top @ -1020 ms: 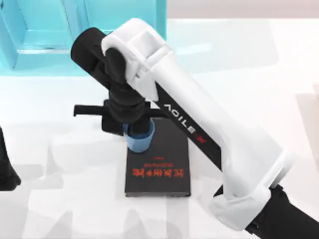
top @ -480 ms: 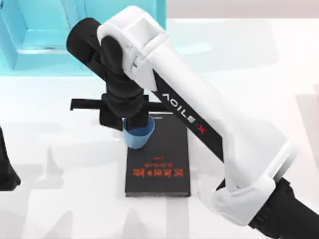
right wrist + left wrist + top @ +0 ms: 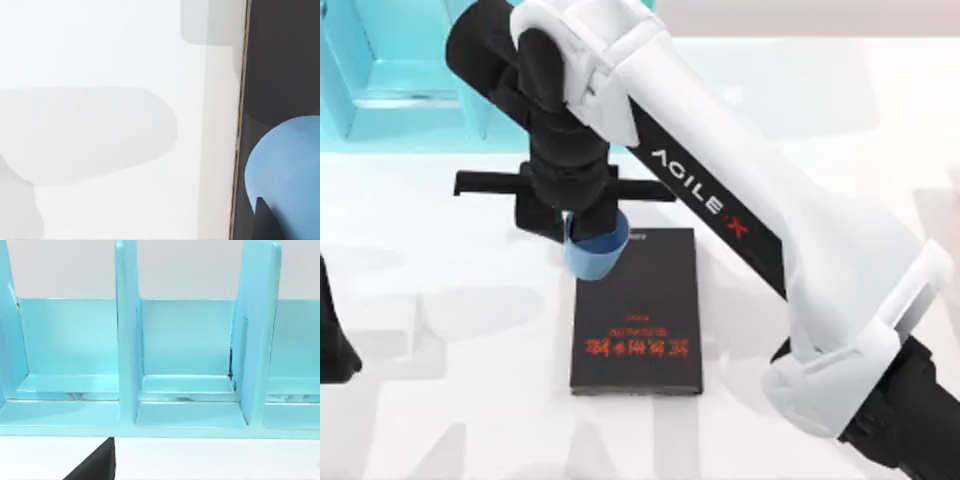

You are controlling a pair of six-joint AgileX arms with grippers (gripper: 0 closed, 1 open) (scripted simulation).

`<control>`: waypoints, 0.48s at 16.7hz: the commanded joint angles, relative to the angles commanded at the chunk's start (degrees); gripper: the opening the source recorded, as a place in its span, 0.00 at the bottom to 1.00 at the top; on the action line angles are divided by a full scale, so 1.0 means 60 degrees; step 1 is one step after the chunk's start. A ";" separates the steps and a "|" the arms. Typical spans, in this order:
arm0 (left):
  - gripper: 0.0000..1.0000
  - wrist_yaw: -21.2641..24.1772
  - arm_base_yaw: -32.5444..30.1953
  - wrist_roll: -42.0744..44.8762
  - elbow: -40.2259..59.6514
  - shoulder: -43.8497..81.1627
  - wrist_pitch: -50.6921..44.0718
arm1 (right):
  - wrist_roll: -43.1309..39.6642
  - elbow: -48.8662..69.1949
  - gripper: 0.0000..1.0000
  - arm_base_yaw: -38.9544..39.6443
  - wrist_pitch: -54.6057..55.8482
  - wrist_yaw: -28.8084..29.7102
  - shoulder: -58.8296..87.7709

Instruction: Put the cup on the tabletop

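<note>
Right tool (image 3: 582, 232) fingertips hidden under its own wrist housing, grip on cup (image 3: 595, 255) not resolvable. Cup rim mostly covered by the arm; in the right wrist view it's cut by the frame edge. Book (image 3: 638, 315) lettering too small to read. Shelf unit (image 3: 190, 365) cropped by the frame edges.
</note>
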 joint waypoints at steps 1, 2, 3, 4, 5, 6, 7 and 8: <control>1.00 0.0000 0.0000 0.0000 0.0000 0.0000 0.0000 | 0.0008 0.0023 0.00 0.0014 -0.0023 -0.0001 0.0029; 1.00 0.0000 0.0000 0.0000 0.0000 0.0000 0.0000 | 0.0006 0.0019 0.00 0.0014 -0.0021 -0.0001 0.0026; 1.00 0.0000 0.0000 0.0000 0.0000 0.0000 0.0000 | -0.0016 -0.0070 0.00 0.0005 0.0004 -0.0002 -0.0030; 1.00 0.0000 0.0000 0.0000 0.0000 0.0000 0.0000 | -0.0055 -0.0247 0.00 -0.0017 0.0050 -0.0002 -0.0136; 1.00 0.0000 0.0000 0.0000 0.0000 0.0000 0.0000 | -0.0105 -0.0509 0.00 -0.0058 0.0117 0.0002 -0.0292; 1.00 0.0000 0.0000 0.0000 0.0000 0.0000 0.0000 | -0.0166 -0.0850 0.00 -0.0115 0.0203 0.0010 -0.0495; 1.00 0.0000 0.0000 0.0000 0.0000 0.0000 0.0000 | -0.0237 -0.1268 0.00 -0.0186 0.0307 0.0021 -0.0741; 1.00 0.0000 0.0000 0.0000 0.0000 0.0000 0.0000 | -0.0318 -0.1758 0.00 -0.0268 0.0427 0.0034 -0.1025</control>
